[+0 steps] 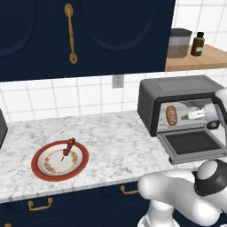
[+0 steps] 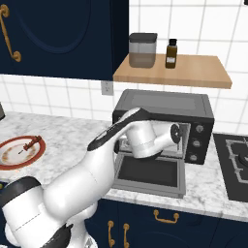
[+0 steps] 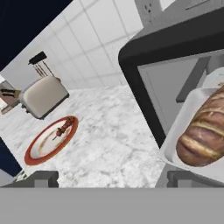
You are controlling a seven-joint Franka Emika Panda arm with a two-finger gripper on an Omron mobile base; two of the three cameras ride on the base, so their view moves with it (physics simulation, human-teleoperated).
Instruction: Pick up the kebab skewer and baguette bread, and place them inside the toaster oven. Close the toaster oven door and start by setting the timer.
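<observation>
The baguette bread (image 1: 171,115) lay on the tray inside the toaster oven (image 1: 177,88), toward the left side of the cavity, and the toaster oven door (image 1: 193,144) hung open, dropped flat over the marble counter (image 1: 111,146). The gripper (image 1: 194,115) sat inside the oven opening just beside the loaf, its fingers spread wide with nothing between them. The kebab skewer (image 1: 68,147) rested on the red-rimmed plate (image 1: 44,175) well to the left on the counter. In the hand view a white slot toaster (image 3: 43,96) stood beyond the plate.
</observation>
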